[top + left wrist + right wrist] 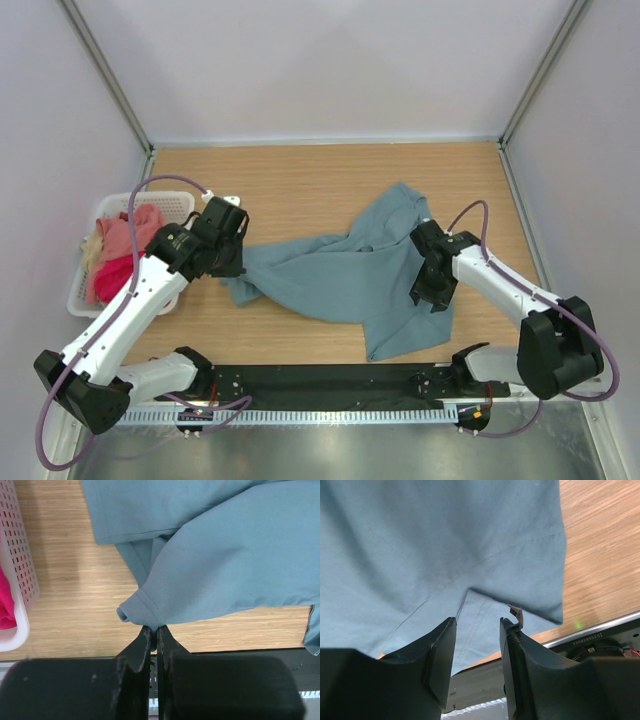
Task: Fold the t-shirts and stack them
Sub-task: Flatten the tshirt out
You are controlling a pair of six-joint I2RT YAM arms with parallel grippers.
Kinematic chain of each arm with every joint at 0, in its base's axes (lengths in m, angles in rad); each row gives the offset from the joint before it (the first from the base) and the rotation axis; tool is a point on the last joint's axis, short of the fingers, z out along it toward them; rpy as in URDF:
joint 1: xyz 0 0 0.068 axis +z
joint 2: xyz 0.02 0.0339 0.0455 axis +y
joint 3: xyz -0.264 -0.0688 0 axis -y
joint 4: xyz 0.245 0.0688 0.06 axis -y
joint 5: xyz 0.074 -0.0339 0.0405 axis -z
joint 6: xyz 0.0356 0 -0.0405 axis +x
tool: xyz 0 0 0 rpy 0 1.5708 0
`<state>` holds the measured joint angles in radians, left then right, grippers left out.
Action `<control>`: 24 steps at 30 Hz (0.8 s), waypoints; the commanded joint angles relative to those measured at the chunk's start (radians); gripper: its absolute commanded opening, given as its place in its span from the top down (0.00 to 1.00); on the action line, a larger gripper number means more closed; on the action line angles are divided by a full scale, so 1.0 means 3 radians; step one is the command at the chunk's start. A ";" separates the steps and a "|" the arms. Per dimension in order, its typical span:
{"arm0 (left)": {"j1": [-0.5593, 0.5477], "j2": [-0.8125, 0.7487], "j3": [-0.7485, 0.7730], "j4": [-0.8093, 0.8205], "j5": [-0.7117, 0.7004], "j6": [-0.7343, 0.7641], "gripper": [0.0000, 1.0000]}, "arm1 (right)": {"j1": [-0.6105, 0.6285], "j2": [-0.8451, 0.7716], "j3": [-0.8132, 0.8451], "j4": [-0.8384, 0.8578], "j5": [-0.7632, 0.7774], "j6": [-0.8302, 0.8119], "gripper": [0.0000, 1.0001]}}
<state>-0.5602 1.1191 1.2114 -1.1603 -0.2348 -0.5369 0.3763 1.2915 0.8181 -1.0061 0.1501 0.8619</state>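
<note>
A large grey-teal t-shirt (340, 275) lies crumpled across the middle of the wooden table. My left gripper (232, 262) is at the shirt's left end. In the left wrist view it (156, 630) is shut on a hemmed edge of the teal cloth (225, 565). My right gripper (432, 290) hovers over the shirt's right side. Its jaws (479, 625) stand open with nothing between them, the teal cloth (445, 540) just beyond the tips. Salmon pink (135, 228), crimson-pink (108, 275) and cream (92, 245) t-shirts lie heaped in the basket.
A white slotted basket (75, 300) stands at the table's left edge, and its wall (20, 580) shows close to the left gripper. The black base rail (330, 380) runs along the near edge. Bare wood (300, 180) lies behind the shirt.
</note>
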 commanded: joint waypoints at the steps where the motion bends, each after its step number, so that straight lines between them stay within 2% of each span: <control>1: 0.0027 -0.0074 0.0063 0.0089 0.0067 0.0072 1.00 | -0.0017 0.0077 -0.0058 0.0199 0.0134 -0.0046 0.53; 10: 0.0021 -0.0130 0.0032 0.0063 0.0113 0.0051 1.00 | -0.0017 0.0281 -0.0170 0.0459 0.0052 -0.0061 0.54; 14: 0.0021 -0.0156 0.0032 0.0048 0.0118 0.0046 1.00 | -0.0012 0.0328 -0.0221 0.0536 0.0011 -0.0046 0.57; 24: 0.0026 -0.0187 0.0017 0.0007 0.0113 0.0046 1.00 | -0.0017 0.0226 -0.0436 0.0552 -0.0015 -0.0035 0.61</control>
<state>-0.5594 1.0863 1.2114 -1.1610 -0.2081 -0.5373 0.3756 1.3888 0.7101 -0.8505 0.1421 0.8455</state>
